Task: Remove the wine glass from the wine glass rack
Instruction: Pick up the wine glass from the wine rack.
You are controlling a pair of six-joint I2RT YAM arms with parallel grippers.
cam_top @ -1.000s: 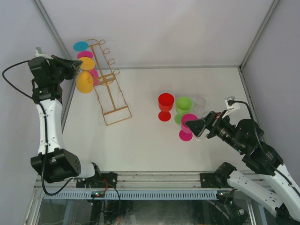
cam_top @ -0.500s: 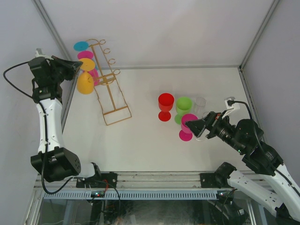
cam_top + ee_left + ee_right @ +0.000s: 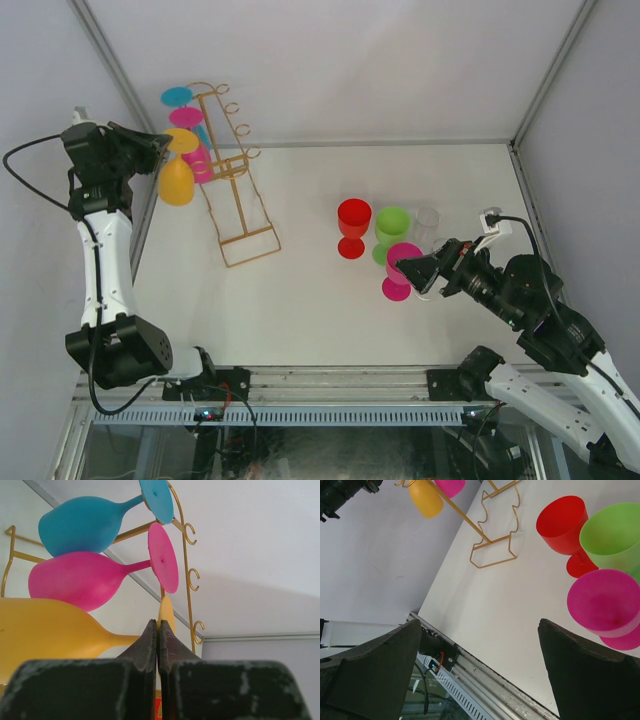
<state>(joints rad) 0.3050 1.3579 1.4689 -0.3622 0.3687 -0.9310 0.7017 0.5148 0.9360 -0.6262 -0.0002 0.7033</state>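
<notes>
Left wrist view: yellow plastic stemmed wine glass [image 3: 45, 635] is pinched at the foot by the left gripper [image 3: 157, 625], just beside the gold wire wine glass rack [image 3: 184, 560]. It is judged light, stiff, slick; the stem near the foot is best held. Right gripper [image 3: 479, 630] is spread, empty.

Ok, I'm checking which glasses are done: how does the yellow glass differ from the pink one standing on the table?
The yellow glass is beside the wine glass rack, bowl below foot; the pink glass stands upright on the table, mouth up. The yellow glass has its foot pinched in the shut left gripper; the pink glass is ungripped, ahead of the open right gripper. Both are opaque, stemmed glasses.
</notes>
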